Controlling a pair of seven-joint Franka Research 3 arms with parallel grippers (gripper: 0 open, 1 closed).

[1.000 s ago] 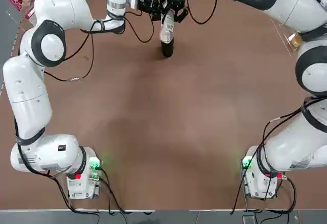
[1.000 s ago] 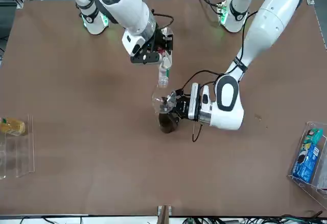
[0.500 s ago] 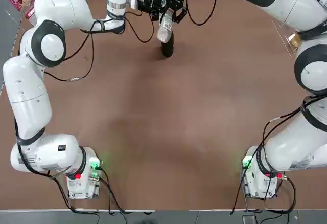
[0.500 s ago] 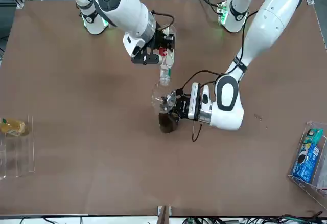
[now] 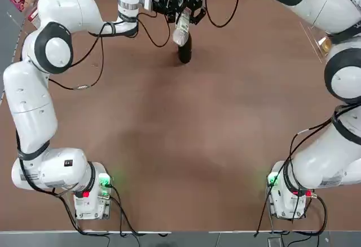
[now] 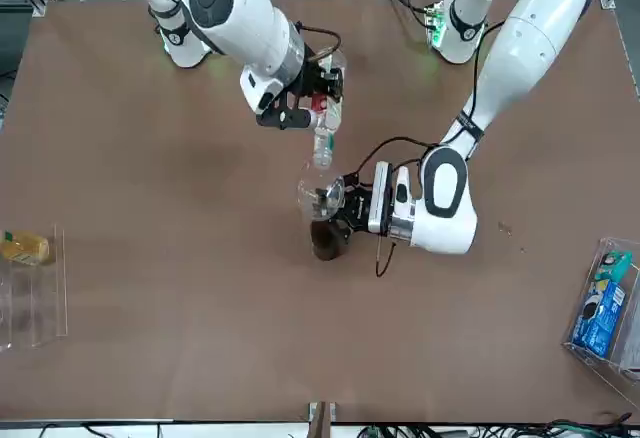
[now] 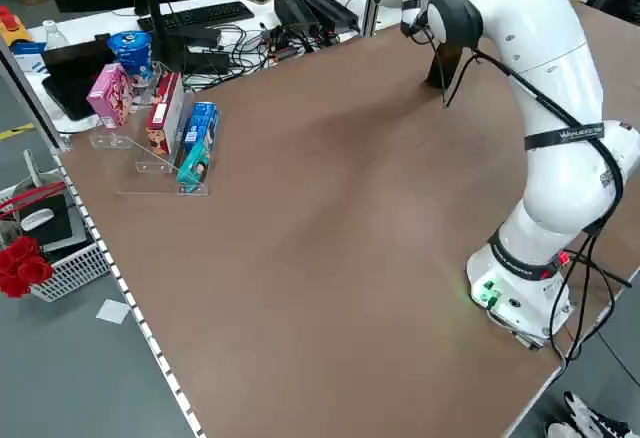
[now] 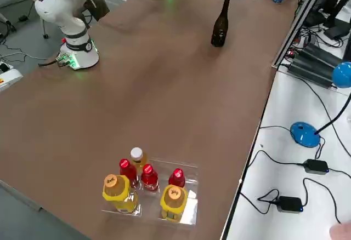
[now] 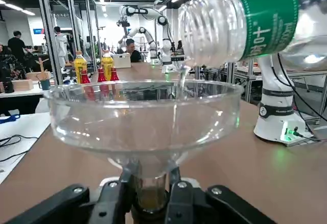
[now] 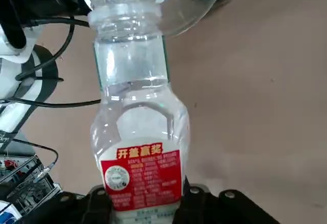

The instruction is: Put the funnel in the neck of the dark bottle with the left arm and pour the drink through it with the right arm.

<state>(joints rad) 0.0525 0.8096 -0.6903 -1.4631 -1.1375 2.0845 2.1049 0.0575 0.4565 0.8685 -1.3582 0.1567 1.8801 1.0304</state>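
The dark bottle [image 6: 325, 241] stands upright near the far middle of the table [image 6: 150, 258]. The clear funnel [image 6: 317, 195] sits in its neck. My left gripper [image 6: 343, 208] is shut on the funnel's stem at the neck, as the left wrist view shows around the funnel [image 9: 143, 116]. My right gripper [image 6: 300, 108] is shut on the drink [image 6: 322, 144], a small clear bottle with no cap on. The drink [image 9: 240, 27] is tipped mouth-down over the funnel's rim, and a thin stream runs into the bowl. From above, the drink [image 5: 181, 30] overlaps the dark bottle [image 5: 185, 52].
A clear stand [image 8: 148, 188] with red and yellow bottles sits at the table's right edge. A yellowish bottle [image 6: 20, 248] stands in a clear holder. Snack boxes [image 7: 160, 118] and a blue packet [image 6: 605, 303] line the left edge. Cables and monitors lie beyond the far edge.
My right gripper has tipped the drink further over the funnel and shifted slightly. The left gripper, funnel and dark bottle have stayed put.
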